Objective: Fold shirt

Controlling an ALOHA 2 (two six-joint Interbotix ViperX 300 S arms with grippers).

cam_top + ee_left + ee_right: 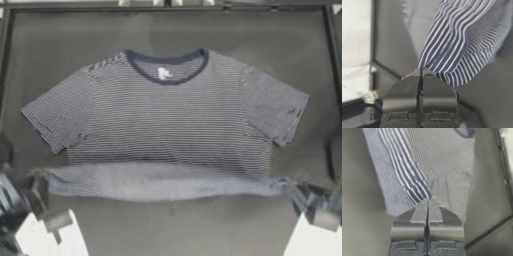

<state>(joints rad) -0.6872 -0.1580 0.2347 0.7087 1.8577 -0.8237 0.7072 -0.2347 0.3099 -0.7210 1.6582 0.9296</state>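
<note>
1. The shirt (167,115) is lying flat in the middle of the dark worktop (167,225), collar (167,65) pointing away from the arms and both sleeves spread out to the sides.
2. The bottom hem (167,181) is being lifted and turned up, showing its paler inside as a band across the shirt's lower edge.
3. The left pincer (41,186) is gripping the hem's left corner, its jaws pressed tight on a pinch of striped cloth in the left wrist view (420,71).
4. The right pincer (294,189) is doing the same at the right corner, clamped on the fabric (428,199).
5. By my reading, the first fold, bottom half over top, is just getting under way.
6. The next move is likely calling for both arms to carry the hem toward the collar together, level and taut, so the fold is landing straight without wrinkles.
</note>
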